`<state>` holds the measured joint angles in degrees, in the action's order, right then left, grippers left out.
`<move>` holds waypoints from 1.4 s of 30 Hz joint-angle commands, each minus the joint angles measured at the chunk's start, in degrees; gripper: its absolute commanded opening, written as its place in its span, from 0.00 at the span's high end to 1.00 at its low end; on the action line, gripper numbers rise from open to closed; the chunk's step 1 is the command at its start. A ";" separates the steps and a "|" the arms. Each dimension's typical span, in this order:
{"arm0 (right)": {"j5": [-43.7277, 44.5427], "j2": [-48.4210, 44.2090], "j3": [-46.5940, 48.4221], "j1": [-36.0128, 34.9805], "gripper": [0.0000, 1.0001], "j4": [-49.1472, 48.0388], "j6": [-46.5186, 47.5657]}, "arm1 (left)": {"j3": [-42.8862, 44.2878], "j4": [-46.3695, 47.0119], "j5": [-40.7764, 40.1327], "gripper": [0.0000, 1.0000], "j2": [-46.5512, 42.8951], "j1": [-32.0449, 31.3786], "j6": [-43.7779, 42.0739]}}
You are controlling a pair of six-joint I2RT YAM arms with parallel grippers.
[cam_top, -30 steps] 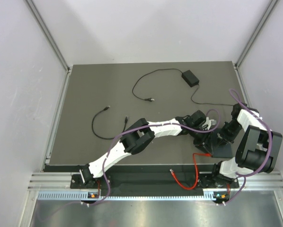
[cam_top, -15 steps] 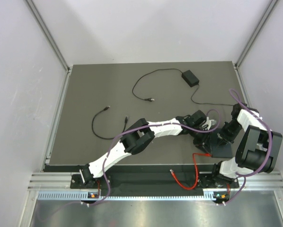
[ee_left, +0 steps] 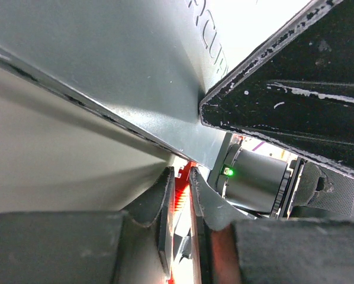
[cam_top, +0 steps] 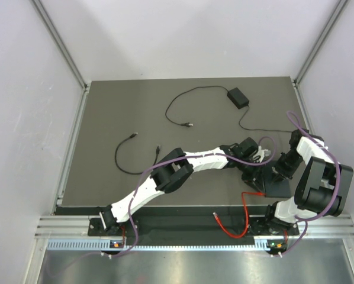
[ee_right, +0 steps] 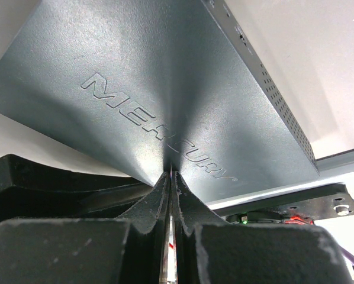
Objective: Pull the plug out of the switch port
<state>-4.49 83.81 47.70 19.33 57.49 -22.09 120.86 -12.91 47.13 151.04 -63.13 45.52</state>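
Note:
The switch, a flat matte black box point(cam_top: 279, 188), lies near the table's front right edge. The left wrist view shows its top edge point(ee_left: 135, 71), and the right wrist view shows its lettered top point(ee_right: 165, 89). A red plug point(ee_left: 181, 184) sits at that edge. Its red cable point(cam_top: 246, 206) runs off toward the front. My left gripper point(ee_left: 180, 175) is shut on the plug, whose ribbed red boot fills the narrow gap. The switch port is hidden behind plug and fingers. My right gripper point(ee_right: 170, 175) is shut, with its tips pressed on the box top.
A small black power brick point(cam_top: 238, 96) with thin cords point(cam_top: 177, 109) lies at the back. A loose black cable point(cam_top: 124, 157) curls at mid-left. The red cable loops over the front rail point(cam_top: 229, 228). The right wall frame stands close to the right arm point(cam_top: 319, 177).
My left jaws have narrowed onto the red plug. In the top view neither arm has visibly shifted.

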 commanded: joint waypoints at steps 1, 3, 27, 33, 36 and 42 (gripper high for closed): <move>3.70 1.97 -0.94 0.36 1.00 -3.35 0.29 | 0.52 -1.68 -2.84 1.00 2.33 -0.76 -1.66; 3.79 1.97 -0.86 0.27 1.00 -3.27 0.29 | 0.43 -1.86 -2.31 1.00 2.24 -0.76 -2.18; 3.96 2.76 -0.86 0.36 1.00 -3.35 0.29 | -7.30 -5.11 0.06 1.00 -4.35 2.05 -10.98; 3.79 2.68 -0.86 0.35 1.00 -3.44 0.38 | -6.60 -7.22 -1.34 1.00 -7.59 3.98 -12.29; 3.70 2.85 -0.94 -0.35 1.00 -3.44 0.29 | -6.43 -8.71 -2.48 1.00 -10.14 5.12 -12.91; 3.09 2.59 -0.86 -1.40 1.00 -3.71 0.29 | -6.25 -14.69 -6.09 1.00 -17.78 8.28 -16.07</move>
<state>-4.38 84.66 48.16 18.74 57.98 -22.11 114.54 -24.23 43.62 142.89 -56.97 32.64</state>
